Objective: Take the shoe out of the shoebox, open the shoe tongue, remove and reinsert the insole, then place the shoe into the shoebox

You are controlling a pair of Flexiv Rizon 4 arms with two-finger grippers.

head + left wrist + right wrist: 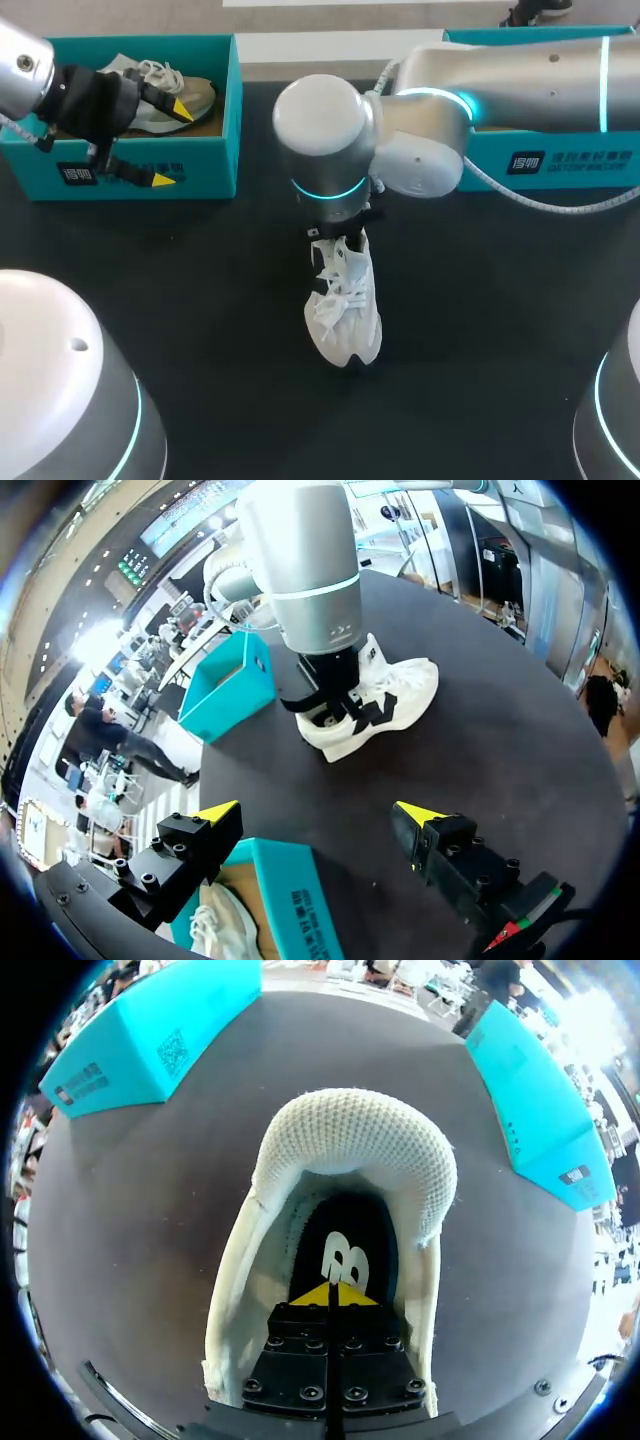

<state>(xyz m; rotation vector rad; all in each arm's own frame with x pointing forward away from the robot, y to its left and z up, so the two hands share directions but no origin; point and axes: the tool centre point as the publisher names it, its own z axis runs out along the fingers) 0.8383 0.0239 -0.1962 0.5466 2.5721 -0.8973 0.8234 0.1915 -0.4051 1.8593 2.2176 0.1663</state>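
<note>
A white laced shoe [345,305] stands on the black table, toe toward the front edge. My right arm's wrist [325,150] hangs over its heel and hides the gripper in the head view. In the right wrist view my right gripper [330,1293] is shut, its tips down inside the shoe opening at the heel end of the black insole [345,1235]. The white mesh heel collar arches ahead of it. My left gripper [170,144] stands open astride the front wall of the left teal shoebox [215,160]. Its fingers [218,812] hold nothing.
The left shoebox holds a second, beige-white shoe [165,90], also visible as a shoe [225,925] under the left gripper. Another teal box [560,160] stands at the back right, partly under my right arm. Bare black table [200,300] surrounds the shoe.
</note>
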